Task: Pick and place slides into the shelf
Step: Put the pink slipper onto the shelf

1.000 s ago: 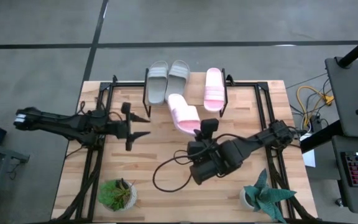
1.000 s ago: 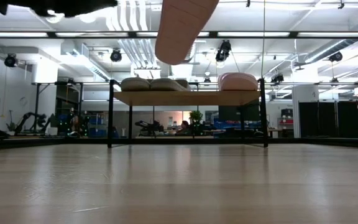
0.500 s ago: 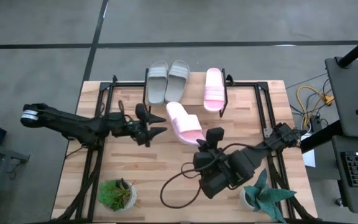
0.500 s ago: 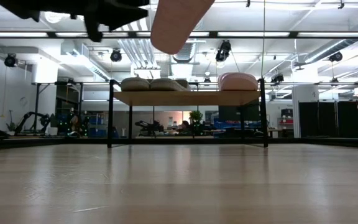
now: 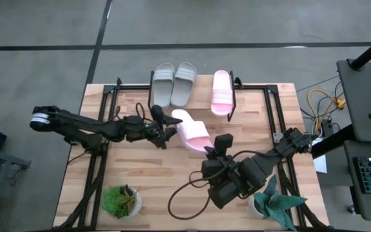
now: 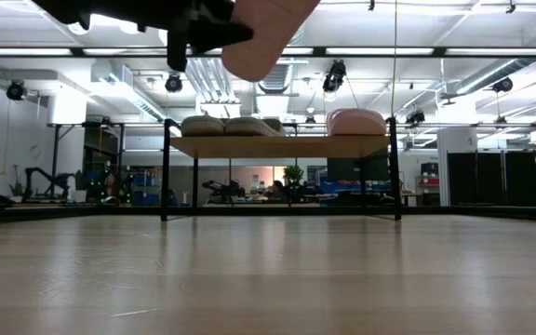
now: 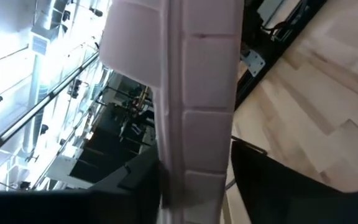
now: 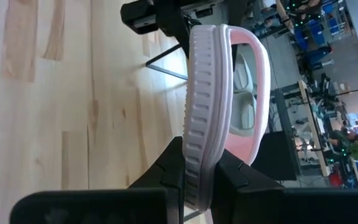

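Held aloft above the middle of the table (image 5: 140, 174): a light pink slide (image 5: 192, 127), clamped at its near end by the right end effector (image 5: 215, 149), fingers closed tight on the sole edge, seen plainly in the right wrist view (image 8: 209, 118) with the slide turned on its side. Reaching in from the left: the left end effector (image 5: 165, 125), fingers spread either side of the slide's far end; touching or merely flanking it, cannot tell from above. In the left wrist view, the pink sole (image 7: 191, 93) filling the frame between the dark fingers. From the low view, the slide's tip (image 6: 266, 33) hanging high over the tabletop, the left end effector (image 6: 214, 35) just beside it. At the far edge of the table, the shelf (image 5: 227, 111), low, wooden-topped on thin black legs; on its top, two pale grey slides (image 5: 174, 84) side by side and the other pink slide (image 5: 222, 91) apart to their right. Near the front edge, two potted plants, a leafy one (image 5: 122, 201) on the left, a spiky one (image 5: 275, 201) on the right.
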You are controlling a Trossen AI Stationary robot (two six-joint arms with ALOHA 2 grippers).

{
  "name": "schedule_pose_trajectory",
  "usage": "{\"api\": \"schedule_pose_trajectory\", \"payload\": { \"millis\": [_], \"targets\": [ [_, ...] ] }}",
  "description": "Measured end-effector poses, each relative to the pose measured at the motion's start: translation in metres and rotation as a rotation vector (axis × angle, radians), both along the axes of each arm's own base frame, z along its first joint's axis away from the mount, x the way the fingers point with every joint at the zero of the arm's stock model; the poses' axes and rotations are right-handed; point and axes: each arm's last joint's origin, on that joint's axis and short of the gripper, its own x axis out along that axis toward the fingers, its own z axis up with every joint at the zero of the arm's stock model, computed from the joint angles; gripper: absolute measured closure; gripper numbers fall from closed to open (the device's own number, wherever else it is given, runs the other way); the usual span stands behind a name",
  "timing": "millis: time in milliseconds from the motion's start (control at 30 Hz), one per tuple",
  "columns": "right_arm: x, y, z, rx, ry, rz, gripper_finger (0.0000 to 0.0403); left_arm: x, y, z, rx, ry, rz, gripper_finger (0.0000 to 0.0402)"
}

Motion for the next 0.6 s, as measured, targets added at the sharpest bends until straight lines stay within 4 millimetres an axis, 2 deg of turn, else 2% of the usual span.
{"api": "schedule_pose_trajectory", "payload": {
  "millis": [67, 167, 200, 400, 600],
  "targets": [
    [0.0, 0.0, 0.0, -0.002, 0.003, 0.001, 0.0375, 0.001, 0.0, -0.001, 0.015, 0.008, 0.005, 0.0269],
    [0.0, 0.0, 0.0, -0.013, 0.016, 0.01, 0.0375, 0.0, 0.0, 0.0, 0.043, 0.018, 0.006, 0.0344],
    [0.0, 0.0, 0.0, -0.018, 0.02, 0.014, 0.0374, 0.0, 0.0, 0.0, 0.044, 0.016, 0.007, 0.0356],
    [-0.001, 0.001, 0.002, -0.017, 0.003, 0.016, 0.0351, -0.007, 0.001, 0.008, 0.034, -0.018, 0.007, 0.0356],
    [-0.016, 0.007, 0.013, 0.021, -0.045, 0.033, 0.0328, -0.017, 0.001, 0.01, 0.023, -0.01, 0.015, 0.0356]
  ]
}}
